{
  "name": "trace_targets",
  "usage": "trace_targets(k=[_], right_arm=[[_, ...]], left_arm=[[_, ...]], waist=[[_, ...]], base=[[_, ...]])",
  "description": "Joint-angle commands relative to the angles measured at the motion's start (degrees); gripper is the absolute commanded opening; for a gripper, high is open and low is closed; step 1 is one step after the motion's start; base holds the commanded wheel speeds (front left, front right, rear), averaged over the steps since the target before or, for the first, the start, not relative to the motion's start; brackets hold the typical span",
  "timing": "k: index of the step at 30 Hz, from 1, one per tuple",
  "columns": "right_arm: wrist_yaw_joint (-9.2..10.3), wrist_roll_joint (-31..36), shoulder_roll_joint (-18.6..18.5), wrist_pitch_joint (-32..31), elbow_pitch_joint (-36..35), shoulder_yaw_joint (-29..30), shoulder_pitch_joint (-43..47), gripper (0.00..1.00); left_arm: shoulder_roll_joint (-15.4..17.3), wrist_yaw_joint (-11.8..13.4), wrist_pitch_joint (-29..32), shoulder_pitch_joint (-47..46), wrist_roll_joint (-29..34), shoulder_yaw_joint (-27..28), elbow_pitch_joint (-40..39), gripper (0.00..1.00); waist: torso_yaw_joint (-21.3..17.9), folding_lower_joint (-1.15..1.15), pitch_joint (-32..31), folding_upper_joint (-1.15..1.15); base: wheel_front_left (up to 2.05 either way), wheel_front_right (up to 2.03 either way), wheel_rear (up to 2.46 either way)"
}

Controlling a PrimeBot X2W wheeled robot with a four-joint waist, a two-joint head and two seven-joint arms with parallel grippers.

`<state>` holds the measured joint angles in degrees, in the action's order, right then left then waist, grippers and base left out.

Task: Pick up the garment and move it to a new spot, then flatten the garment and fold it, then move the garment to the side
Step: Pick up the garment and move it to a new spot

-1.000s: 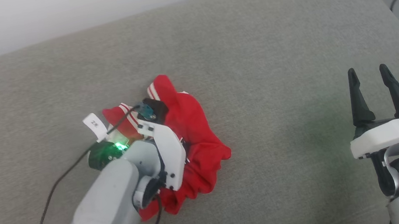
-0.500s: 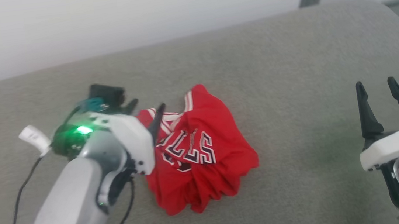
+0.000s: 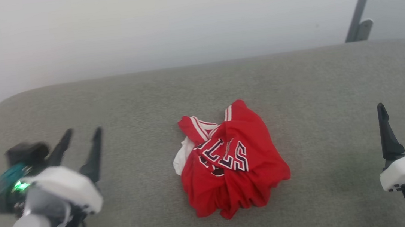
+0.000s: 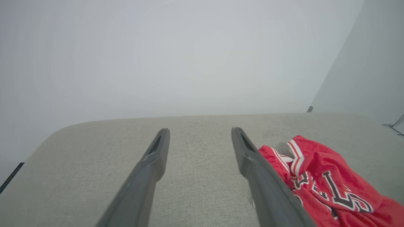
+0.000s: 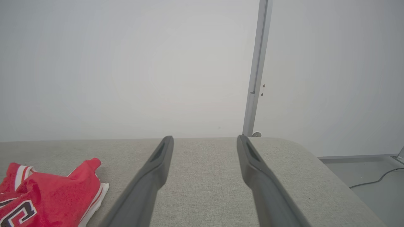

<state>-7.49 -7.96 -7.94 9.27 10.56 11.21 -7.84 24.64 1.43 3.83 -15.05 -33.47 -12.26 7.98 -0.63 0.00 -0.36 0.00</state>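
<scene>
The garment [image 3: 230,163], a red jersey with striped trim and black white-edged lettering, lies crumpled in a heap at the middle of the grey padded surface [image 3: 297,81]. It also shows at the lower right of the left wrist view [image 4: 328,186] and the lower left of the right wrist view [image 5: 47,195]. My left gripper [image 3: 80,135] stands open well to the garment's left, nothing between its fingers. My right gripper [image 3: 399,108] stands open far to its right, also empty. Both sets of fingers point toward the far wall.
The grey padded surface ends in rounded corners at the far left [image 3: 2,108] and right. A pale wall stands behind it, with a grey metal post [image 3: 360,6] at the far right. A cable [image 5: 375,179] lies on the floor past the right edge.
My left gripper has let go of the garment and drawn back to the left, away from the heap. The head camera has tilted up, shifting the whole picture. The right gripper stays open.
</scene>
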Motion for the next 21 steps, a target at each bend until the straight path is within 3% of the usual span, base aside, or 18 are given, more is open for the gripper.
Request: trace_targets(k=[1,12,21], right_arm=[[0.0,0.25,-0.11,-0.34,-0.31,0.01,0.62,1.0],[0.0,-0.09,0.0,-0.36,-0.18,0.97,2.84,1.0],[0.0,-0.22,-0.14,-0.76,-0.87,0.81,3.31,1.0]], left_arm=[[0.12,0.04,-0.78,0.97,-0.69,0.57,0.08,1.0],[2.67,-0.8,-12.11,10.71,-4.71,9.36,3.38,1.0],[2.65,-0.43,-15.36,16.43,-6.76,12.63,3.61,1.0]], waist=[[0.8,0.0,-0.54,0.0],[3.04,0.0,-1.22,0.0],[3.58,0.0,-1.38,0.0]], base=[[0.0,0.0,0.0],[0.0,0.0,0.0],[0.0,0.0,0.0]])
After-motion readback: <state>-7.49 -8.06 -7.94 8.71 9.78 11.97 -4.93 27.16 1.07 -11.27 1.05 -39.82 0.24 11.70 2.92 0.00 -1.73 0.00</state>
